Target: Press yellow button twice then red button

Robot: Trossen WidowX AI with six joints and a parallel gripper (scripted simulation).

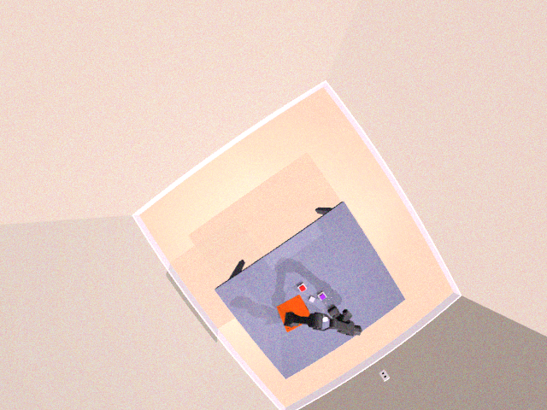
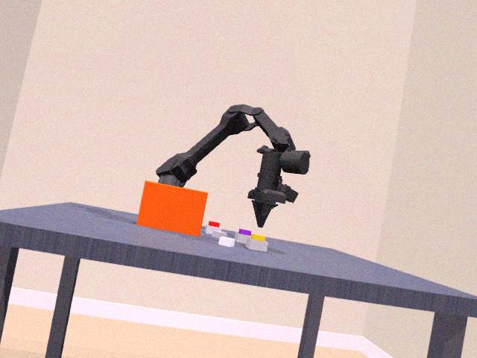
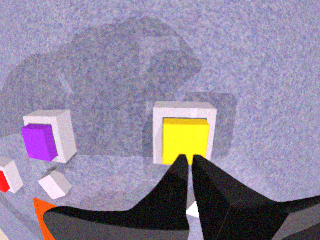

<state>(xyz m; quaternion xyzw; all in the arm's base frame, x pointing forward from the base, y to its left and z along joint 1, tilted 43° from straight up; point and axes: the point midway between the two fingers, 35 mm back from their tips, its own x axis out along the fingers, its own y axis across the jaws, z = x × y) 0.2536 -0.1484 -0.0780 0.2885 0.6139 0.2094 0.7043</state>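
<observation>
The gripper (image 2: 261,224), jaws together and empty, hovers just above the yellow button (image 3: 184,140) beside the purple button (image 3: 39,142) on the table (image 2: 153,246), seemingly mid yellow-pressing step, so the next move calls for a straight, firm descent.

Arm: the dark grey six-joint arm (image 2: 215,134) rises from its base, bends sharply at the elbow and drops to the wrist.
Wrist: near vertical, pointing down.
Pincer: the dark grey parallel-jaw pincer (image 2: 261,222) hangs tip-down above the table, fingers drawn together into one point, holding nothing.
</observation>
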